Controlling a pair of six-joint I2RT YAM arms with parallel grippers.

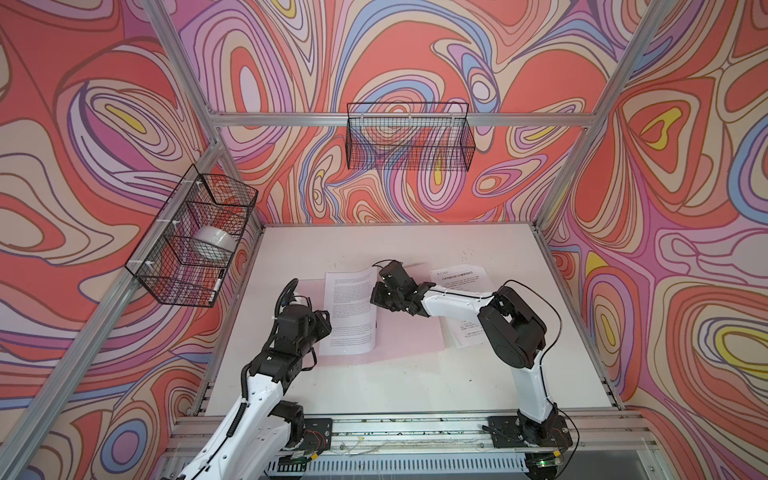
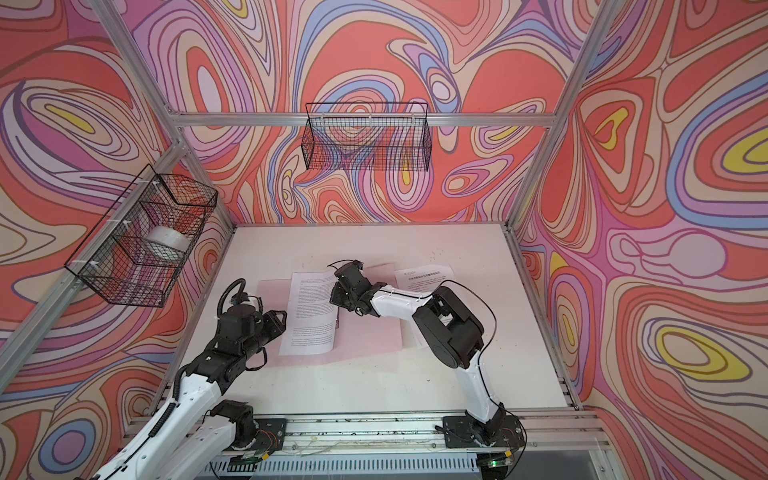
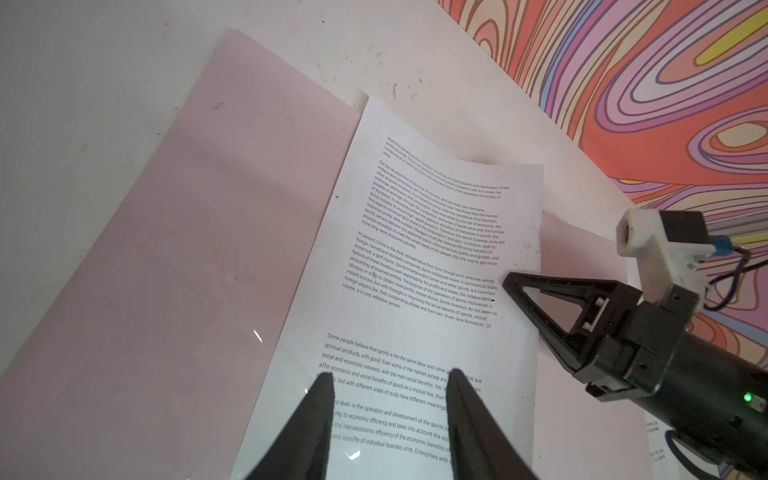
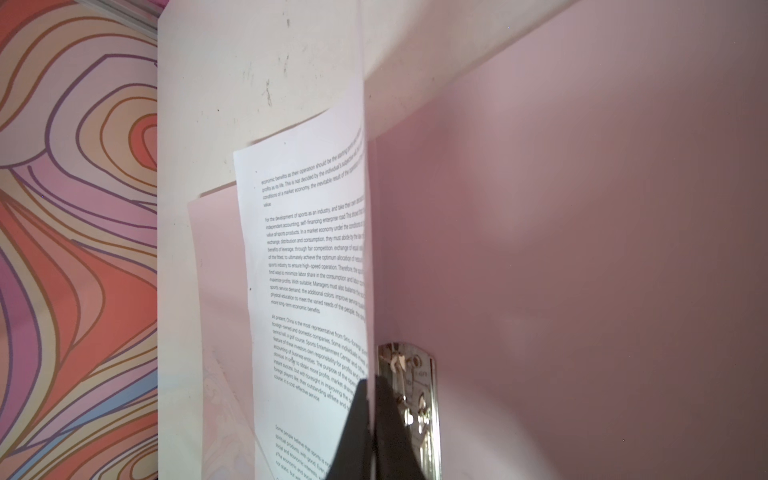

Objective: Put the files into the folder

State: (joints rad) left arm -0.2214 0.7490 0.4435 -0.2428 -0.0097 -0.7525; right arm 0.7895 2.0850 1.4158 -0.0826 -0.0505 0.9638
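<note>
**A:** Where is there room to move?

**B:** The table [image 1: 415,386] is bare along its near and far edges. The folder [image 1: 401,338] lies open mid-table, its spine running near to far.

**A:** And the sheets?

**B:** The dense-text sheet [image 1: 351,311] lies on the folder's left half, long axis near to far, top of the text toward the far edge. The right gripper [image 4: 372,384] is clenched on its spine-side edge, which curls up. The left gripper [image 3: 390,378] hangs by its left edge, jaws apart and gripping nothing. It does not touch the paper.

**A:** Anything hidden?

**B:** The heading sheet [image 1: 457,278], toward the right edge, is half under the right arm [image 1: 511,324], and its print is unreadable. The clip [image 4: 419,399] is partly behind the right fingers.
</note>
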